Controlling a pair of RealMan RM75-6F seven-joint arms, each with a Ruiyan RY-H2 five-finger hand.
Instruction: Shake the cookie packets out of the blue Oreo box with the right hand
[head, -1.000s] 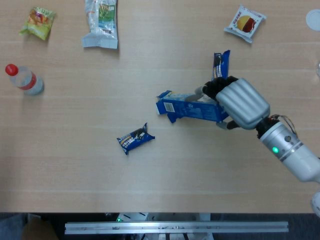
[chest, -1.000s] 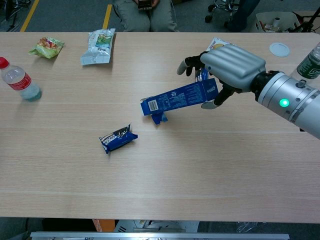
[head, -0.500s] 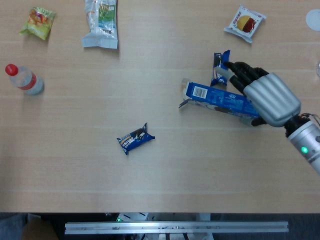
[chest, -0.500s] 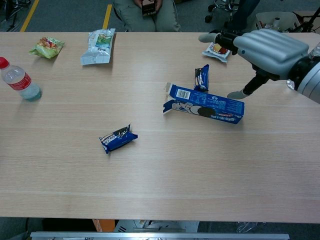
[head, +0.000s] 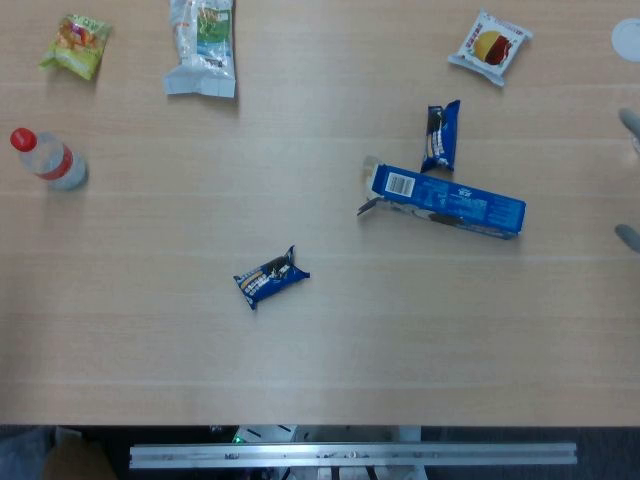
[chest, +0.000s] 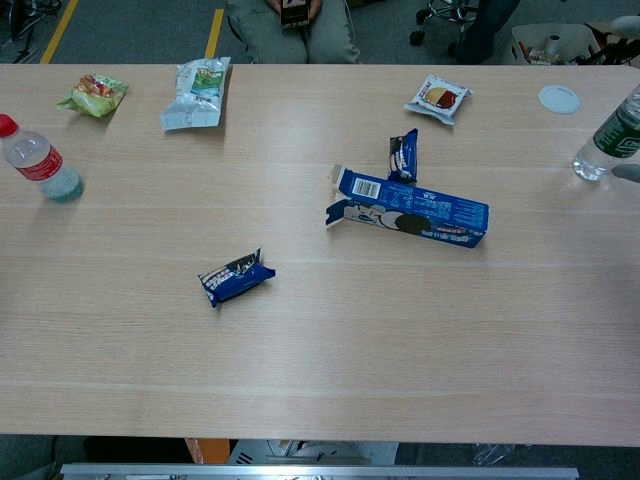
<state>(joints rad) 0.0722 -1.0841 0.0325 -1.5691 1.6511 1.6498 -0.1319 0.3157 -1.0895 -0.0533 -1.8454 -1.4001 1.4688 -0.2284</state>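
Box: the blue Oreo box (head: 447, 201) (chest: 410, 207) lies flat near the table's middle-right, its open flap end toward the left; what is inside cannot be seen.
Near packet: one cookie packet (head: 440, 136) (chest: 403, 155) lies just beyond the box, close to its top edge; touching or not is unclear.
Far packet: a second packet (head: 270, 277) (chest: 236, 277) lies well apart, left of and nearer than the box.
Right hand: only grey fingertips (head: 629, 122) (chest: 626, 24) show at the right frame edge, well apart from the box; whether the fingers are spread or curled cannot be told.
Left hand: in neither view.
Bottles: a red-capped bottle (head: 48, 158) (chest: 36, 158) stands at the table's left; a green-labelled bottle (chest: 607, 137) stands at the right edge, contents unclear.
Snacks: a green bag (head: 75, 43) (chest: 94, 92), a pale pouch (head: 203, 45) (chest: 197, 78) and a red-and-white sachet (head: 489, 45) (chest: 438, 97) lie along the far side.
Lid: a white disc (chest: 558, 98) at far right.
Change: a second ago the hand held the box tilted in the air; half a second ago the box was down with the hand right above it; now the hand has pulled away to the right. Box and both packets lie as they did half a second ago.
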